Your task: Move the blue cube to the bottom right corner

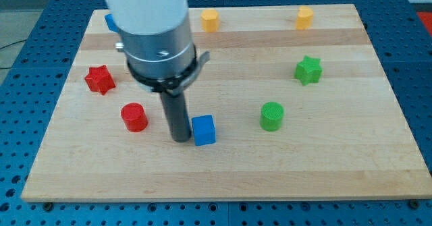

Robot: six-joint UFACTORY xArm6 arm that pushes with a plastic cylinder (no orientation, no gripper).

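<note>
My tip (180,139) sits on the wooden board (351,165) just below the middle and a little toward the view's left, and the blue cube (204,130) lies right against it at its 3 o'clock, so close that I cannot tell whether they touch or stand a hair apart. There is no claw on this arm to open or close; it ends in the plain dark rod, and it has hold of nothing. The cube rests flat on the board, well apart from the bottom right corner, which lies off at about 4 o'clock from it. From the cube, the green cylinder (272,116) is near at 3 o'clock, and the green star (308,69) is farther out at about 2 o'clock. The red cylinder (133,117) stands at 9 o'clock from my tip, near it, and the red star (100,79) is beyond that at about 10 o'clock. Along the view's top edge I see two yellow blocks (210,20) (305,17), one at about 12 o'clock from the cube and one toward 1 o'clock; their shape I cannot make out. A second blue block (111,22) peeks out at the top left, mostly hidden behind the arm's body.
</note>
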